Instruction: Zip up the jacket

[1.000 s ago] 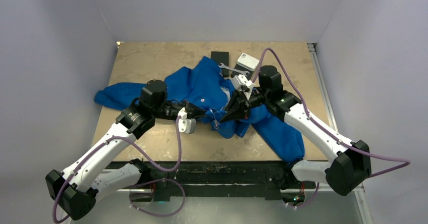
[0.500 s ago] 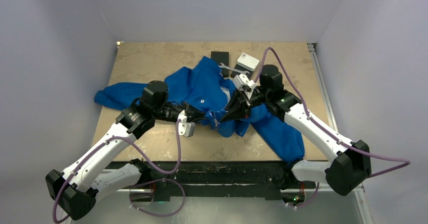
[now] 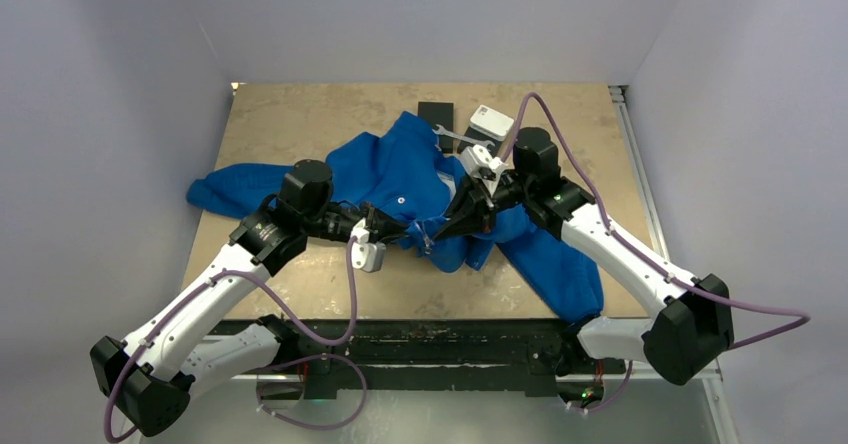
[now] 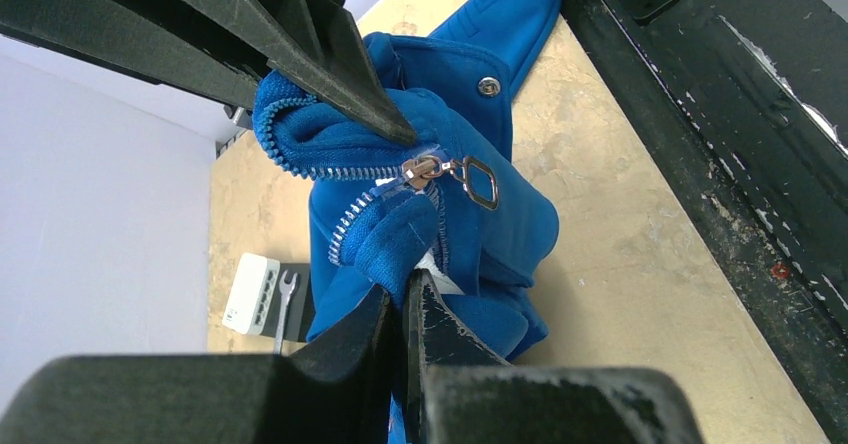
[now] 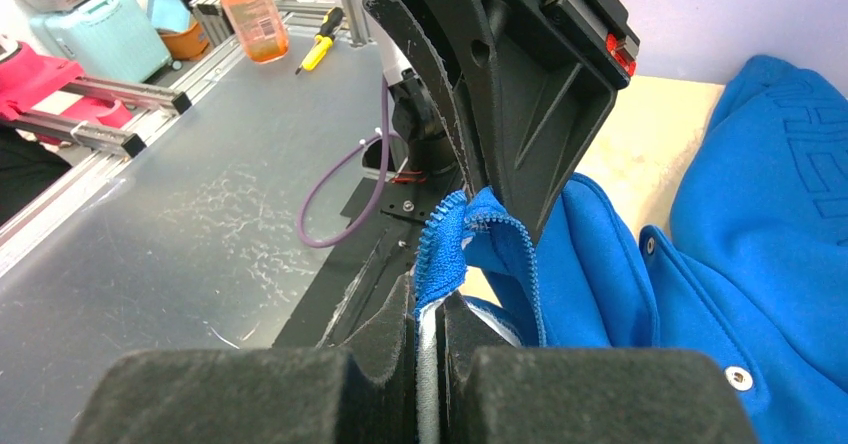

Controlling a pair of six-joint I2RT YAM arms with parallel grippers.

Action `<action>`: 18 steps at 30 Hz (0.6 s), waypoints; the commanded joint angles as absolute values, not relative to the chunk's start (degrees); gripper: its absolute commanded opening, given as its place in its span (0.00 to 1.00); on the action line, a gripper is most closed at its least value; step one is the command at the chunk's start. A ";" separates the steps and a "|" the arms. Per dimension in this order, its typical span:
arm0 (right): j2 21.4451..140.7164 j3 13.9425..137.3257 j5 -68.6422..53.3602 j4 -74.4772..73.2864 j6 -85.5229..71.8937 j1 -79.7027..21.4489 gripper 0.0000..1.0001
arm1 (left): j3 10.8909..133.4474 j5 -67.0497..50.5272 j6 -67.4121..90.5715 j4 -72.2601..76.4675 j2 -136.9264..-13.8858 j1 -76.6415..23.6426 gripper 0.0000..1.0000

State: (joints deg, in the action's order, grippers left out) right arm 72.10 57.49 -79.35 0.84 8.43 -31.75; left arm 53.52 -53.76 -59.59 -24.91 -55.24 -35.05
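The royal-blue jacket (image 3: pixel 400 169) lies crumpled mid-table, one sleeve trailing left and another toward the front right. Its silvery zipper slider (image 4: pixel 424 170) with a ring pull (image 4: pixel 481 182) sits where the two toothed edges meet. My left gripper (image 4: pixel 402 292) (image 3: pixel 418 236) is shut on a blue fabric fold just below the slider. My right gripper (image 5: pixel 430 299) (image 3: pixel 445 232) is shut on the other zipper edge, blue outside and white lining between the pads. Both fingertips meet within a few centimetres of each other, lifting the zipper edges well off the table.
A white box (image 3: pixel 491 121), a wrench (image 3: pixel 464 141) and a black pad (image 3: pixel 436 114) lie behind the jacket at the back. The black front rail (image 4: pixel 720 154) runs close by. An orange bottle (image 5: pixel 250 9) and a screwdriver (image 5: pixel 321 51) sit on a bench beyond the table.
Almost nothing differs. Both grippers keep their hold on the jacket, and the two wrists have shifted only a trace near the zipper.
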 commanded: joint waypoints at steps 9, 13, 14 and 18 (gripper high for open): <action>71.02 58.89 -79.82 6.09 5.55 -31.55 0.00 | 54.50 -57.04 -60.80 -23.91 -54.05 -35.38 0.00; 70.99 58.44 -79.76 8.54 3.87 -31.51 0.00 | 54.23 -57.04 -62.15 -24.60 -53.97 -35.45 0.00; 70.98 58.18 -79.84 9.20 3.34 -31.50 0.00 | 54.15 -57.04 -62.71 -24.84 -53.98 -35.54 0.00; 71.18 57.36 -80.16 12.11 1.36 -31.54 0.00 | 54.14 -57.00 -64.81 -26.56 -53.79 -35.73 0.00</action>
